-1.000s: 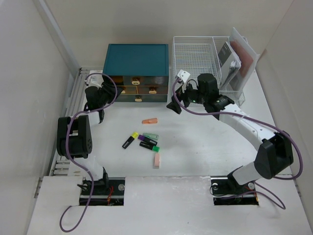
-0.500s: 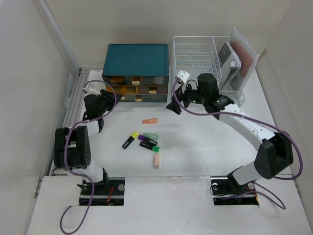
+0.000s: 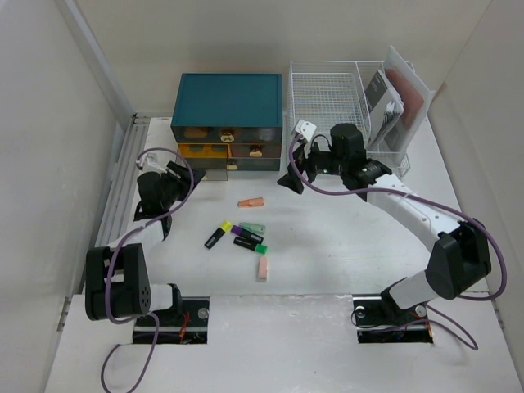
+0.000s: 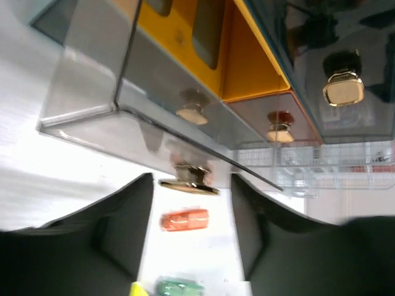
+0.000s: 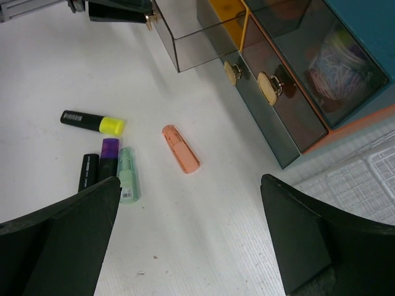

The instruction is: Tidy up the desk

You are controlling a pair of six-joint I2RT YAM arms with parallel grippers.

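Note:
The white desk (image 3: pixel 344 246) carries a teal drawer box (image 3: pixel 228 98). Its middle-left clear grey drawer (image 4: pixel 92 92) is pulled part-way out. My left gripper (image 4: pixel 191 180) is opening around that drawer's brass knob (image 4: pixel 188 185), at the box's front left in the top view (image 3: pixel 173 176). Loose highlighters lie mid-desk: orange (image 3: pixel 250 202), yellow-capped (image 3: pixel 217 234), purple (image 3: pixel 242 233), mint (image 3: pixel 252 227), green-capped (image 3: pixel 250 245) and pink (image 3: pixel 262 267). My right gripper (image 5: pixel 190 185) hangs wide open above the desk just right of the orange highlighter (image 5: pixel 181 149), holding nothing.
A white wire-mesh tray rack (image 3: pixel 327 94) with papers in its right section stands at the back right. The box's other drawers are closed, one holding paper clips (image 5: pixel 339 65). A slatted rail (image 3: pixel 123 180) runs along the desk's left edge.
My left gripper has drawn back toward the near left, and the middle-left drawer has come out with it. The right arm has stayed where it was.

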